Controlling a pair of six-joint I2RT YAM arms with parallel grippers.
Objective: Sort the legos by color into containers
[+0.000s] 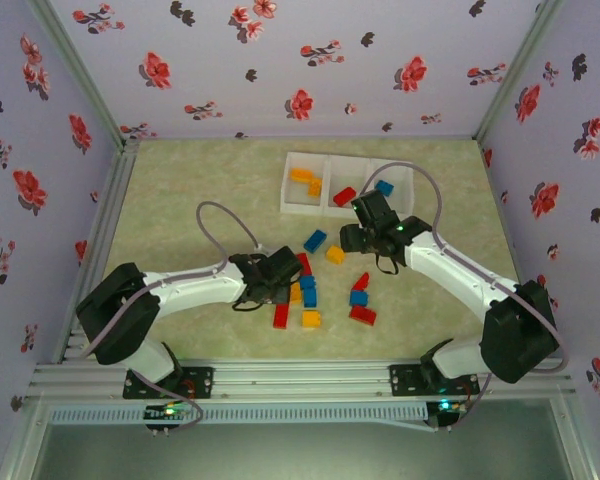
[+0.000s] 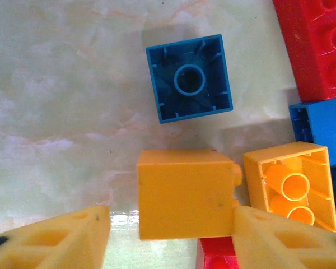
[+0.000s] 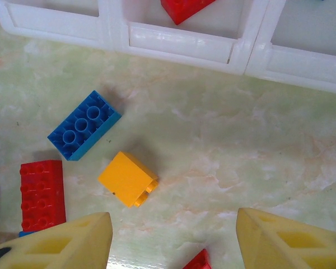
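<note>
My left gripper (image 2: 171, 235) is low over the brick pile and open. A yellow brick (image 2: 185, 193) lies between its fingers, against the right finger and with a gap to the left one. An upturned blue brick (image 2: 189, 78) lies just beyond it, and a hollow-side-up yellow brick (image 2: 291, 185) sits to the right. My right gripper (image 3: 173, 241) hangs open and empty over bare table. Ahead of it to the left lie a yellow brick (image 3: 127, 178) and a blue brick (image 3: 84, 125). The white three-part container (image 1: 347, 185) holds yellow, red and blue bricks.
Loose red and blue bricks (image 1: 360, 300) lie near the table's front middle, with a red brick (image 1: 281, 316) and a yellow one (image 1: 311, 319) beside my left gripper (image 1: 270, 280). A red brick (image 2: 316, 45) crowds the left wrist view's upper right. Floral walls enclose the table.
</note>
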